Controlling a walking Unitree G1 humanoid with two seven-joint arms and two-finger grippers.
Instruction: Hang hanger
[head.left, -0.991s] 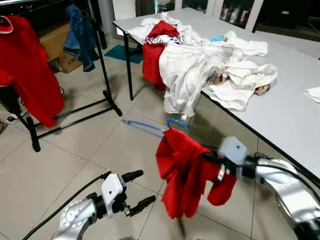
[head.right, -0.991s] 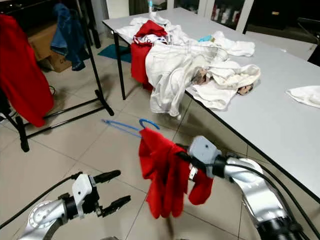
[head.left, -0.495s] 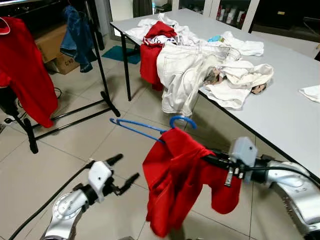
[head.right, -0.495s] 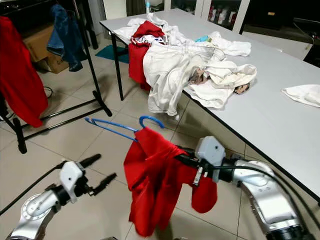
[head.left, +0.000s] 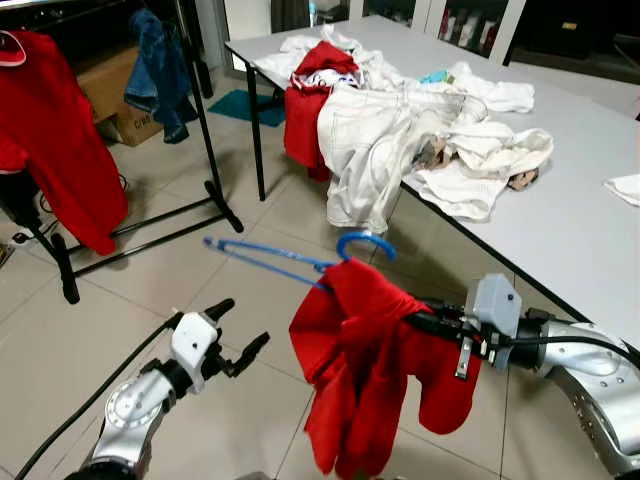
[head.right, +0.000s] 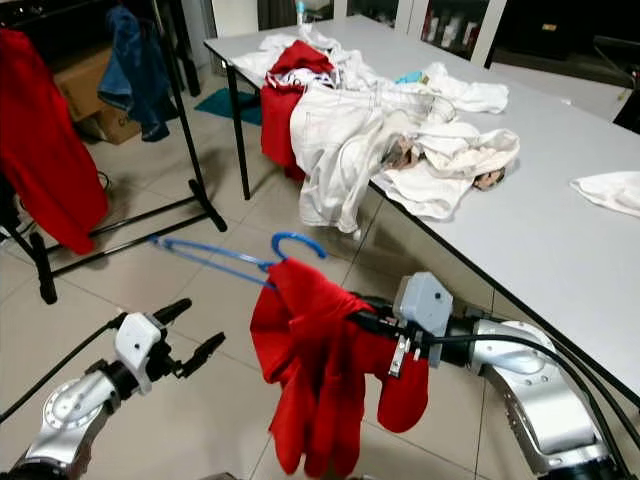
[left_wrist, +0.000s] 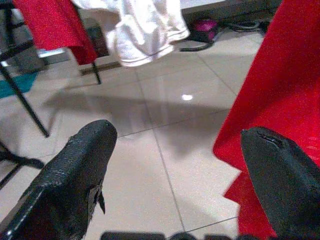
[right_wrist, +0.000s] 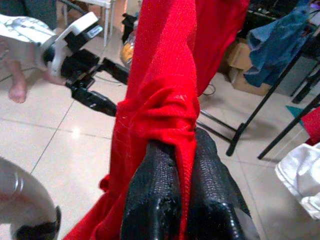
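A blue plastic hanger (head.left: 268, 254) carries a red garment (head.left: 365, 380), its hook (head.left: 366, 240) sticking up above the cloth. My right gripper (right_wrist: 182, 200) is shut on a fold of the red garment at the hanger's shoulder, holding both in the air over the tiled floor. My left gripper (head.left: 243, 324) stands open at the lower left, a short way from the garment's edge, with nothing between its fingers (left_wrist: 75, 185). The black clothes rack (head.left: 205, 130) stands at the far left with a red top (head.left: 60, 140) and a blue denim piece (head.left: 160, 70) hanging on it.
A grey table (head.left: 570, 230) runs along the right, heaped with white and red clothes (head.left: 400, 120), some hanging over its edge. A cardboard box (head.left: 110, 90) sits behind the rack. A person's bare foot (right_wrist: 17, 85) stands on the floor near my left arm.
The right arm has carried the hanger and red garment up and a little leftward, and the cloth swings. The left gripper has drawn back to the left and turned, still open.
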